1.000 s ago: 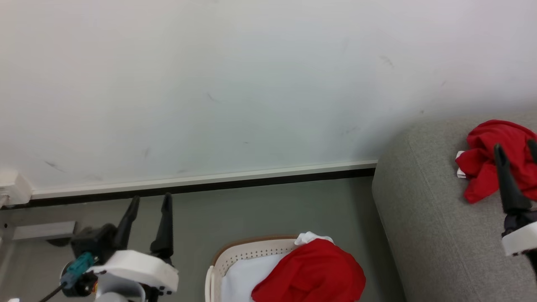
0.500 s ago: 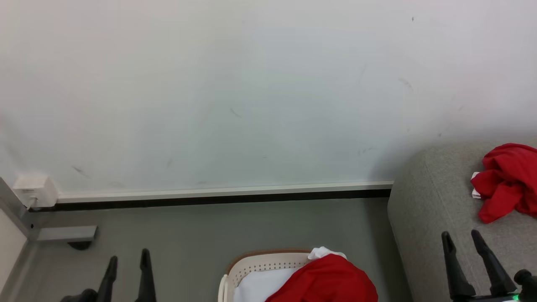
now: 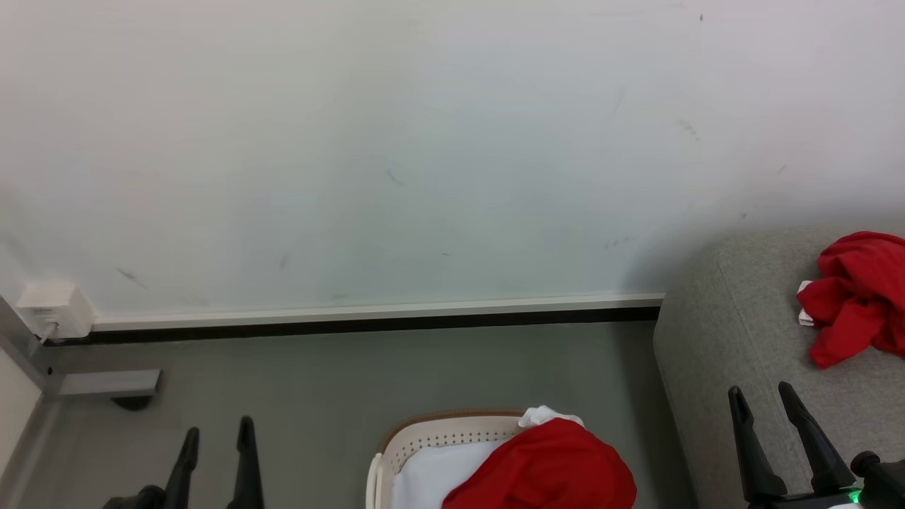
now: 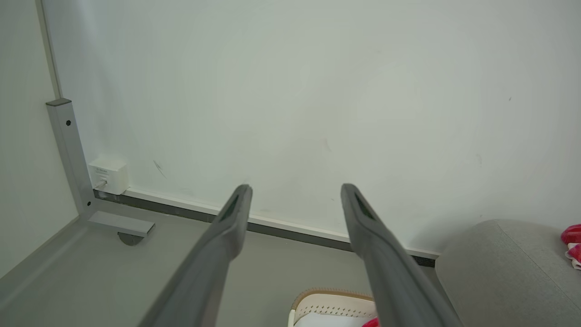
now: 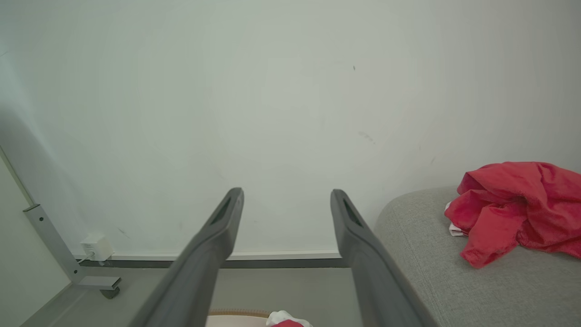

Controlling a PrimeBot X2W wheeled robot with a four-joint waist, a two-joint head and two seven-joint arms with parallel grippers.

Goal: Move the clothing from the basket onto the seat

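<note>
Meeting a scuffed white wall [image 3: 424,141], grey floor [image 3: 353,375] borders the seat [image 3: 714,339].

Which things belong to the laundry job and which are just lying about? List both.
Job: basket; heaped red garment in it; small white piece; seat; crumpled red garment on the seat.
Lying about: white pad in the basket; white wall box; grey frame foot.

The basket [image 3: 438,428], holding a garment [image 3: 551,466], stands left of the seat [image 3: 735,353], where another garment [image 3: 857,297] lies.
</note>
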